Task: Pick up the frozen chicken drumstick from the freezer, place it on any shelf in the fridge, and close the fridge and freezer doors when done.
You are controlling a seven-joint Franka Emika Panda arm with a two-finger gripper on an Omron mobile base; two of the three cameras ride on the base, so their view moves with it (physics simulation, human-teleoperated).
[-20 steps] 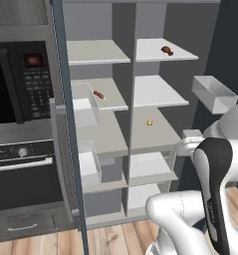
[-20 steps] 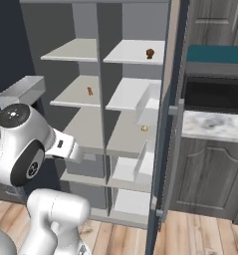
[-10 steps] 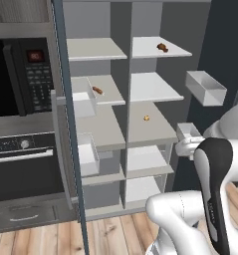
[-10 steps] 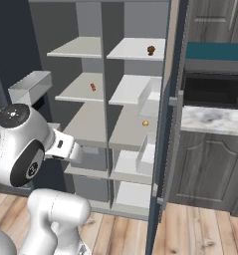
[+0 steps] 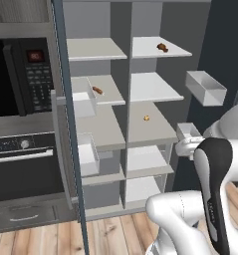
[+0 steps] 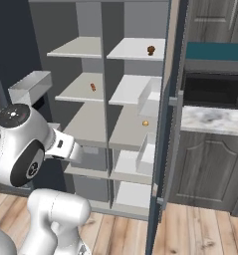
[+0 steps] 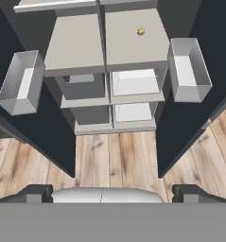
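Note:
The tall slate-blue unit stands with both doors open. The frozen chicken drumstick [image 5: 162, 47] [image 6: 151, 50], a slim orange-brown piece, lies on the second shelf of the narrower left half, the freezer. To its right is the wider half, the fridge. The freezer door [image 5: 65, 124] and the fridge door [image 6: 163, 124] each swing out to their own side. My gripper [image 7: 112, 191] is open and empty. It hangs well back from the unit, facing the lower shelves and floor, far from the drumstick.
A small dark reddish-brown lump lies on the fridge's top shelf. A small yellow ball [image 5: 146, 118] [image 7: 141, 31] sits on the fridge's third shelf. Clear bins [image 5: 205, 87] [image 7: 20, 82] jut from both doors. A microwave and an oven [image 5: 21, 124] stand left, counter cabinets [image 6: 210, 164] right.
The whole picture has drawn in slightly, so the camera has backed away from the unit. Nothing on the shelves has shifted and the gripper stays open.

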